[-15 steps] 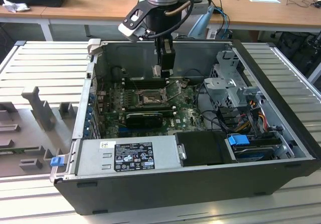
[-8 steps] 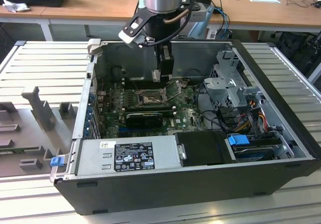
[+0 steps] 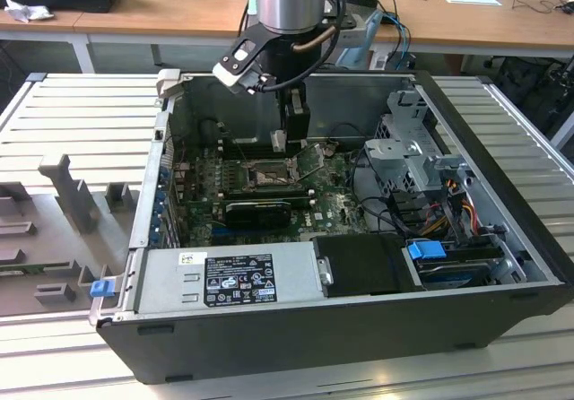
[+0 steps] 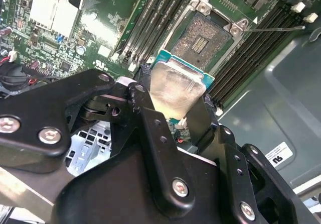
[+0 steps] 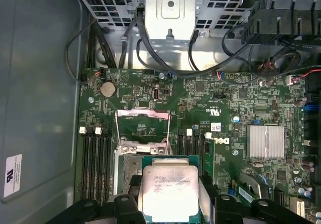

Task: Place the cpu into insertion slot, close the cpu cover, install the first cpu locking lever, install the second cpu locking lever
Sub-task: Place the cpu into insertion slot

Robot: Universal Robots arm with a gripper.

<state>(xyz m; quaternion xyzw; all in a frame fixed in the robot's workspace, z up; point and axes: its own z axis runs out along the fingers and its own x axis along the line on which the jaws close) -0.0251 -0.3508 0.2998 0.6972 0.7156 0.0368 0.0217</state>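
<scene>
Firmly gripped, the cpu hangs over the bare socket

Around the work the open computer case (image 3: pixel 502 212) is crowded. A grey power supply box (image 3: pixel 229 279) runs along the lower part of the exterior view. A metal drive cage (image 3: pixel 408 140) and a bundle of cables (image 3: pixel 448 204) sit toward the exterior view's right, and a black ribbed heatsink (image 3: pixel 260 210) lies just below the socket.

In the second wrist view the insertion slot (image 4: pixel 200 39) lies uncovered, its contact field showing. Memory slots (image 4: pixel 150 18) run on either side and a thin metal lever (image 4: pixel 276 29) juts out beside it. In the first wrist view the cpu cover (image 5: pixel 142 128) stands open off the slot, and a small silver finned heatsink (image 5: pixel 264 141) sits well apart on the green board (image 5: pixel 210 93).

The arm (image 3: pixel 289 5) reaches straight down from the top centre of the exterior view, wrist vertical, with the gripper (image 3: pixel 287 144) pointing into the case. Its black fingers (image 4: pixel 148 113) clamp two opposite edges of the cpu (image 4: pixel 178 86), which hangs over one edge of the slot, not seated in it
</scene>
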